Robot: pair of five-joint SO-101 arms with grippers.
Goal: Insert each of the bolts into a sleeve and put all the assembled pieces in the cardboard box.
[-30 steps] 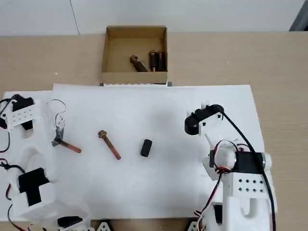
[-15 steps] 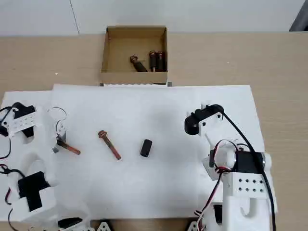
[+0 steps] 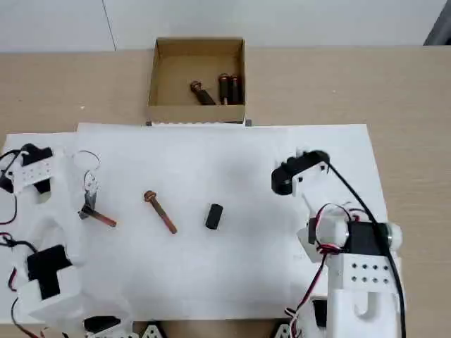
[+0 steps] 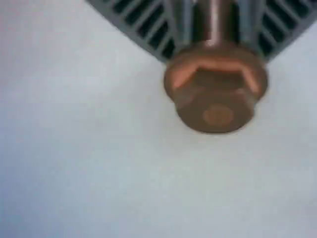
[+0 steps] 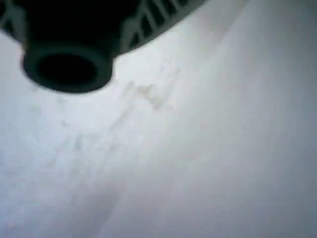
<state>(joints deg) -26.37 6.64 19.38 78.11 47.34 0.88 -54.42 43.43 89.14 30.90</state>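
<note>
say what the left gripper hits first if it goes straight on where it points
Probably the white mat just beneath it: the left gripper, shut on a bolt, points down at the mat. Depth is unclear.

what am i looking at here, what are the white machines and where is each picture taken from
These are two small robot arms side by side at a table. The wide picture looks down from above; the two close ones come from cameras on the arms' wrists. The left gripper holds a copper bolt, the right gripper a black sleeve. On the white sheet lie a second bolt and a second sleeve. The cardboard box behind holds finished pieces.
</note>
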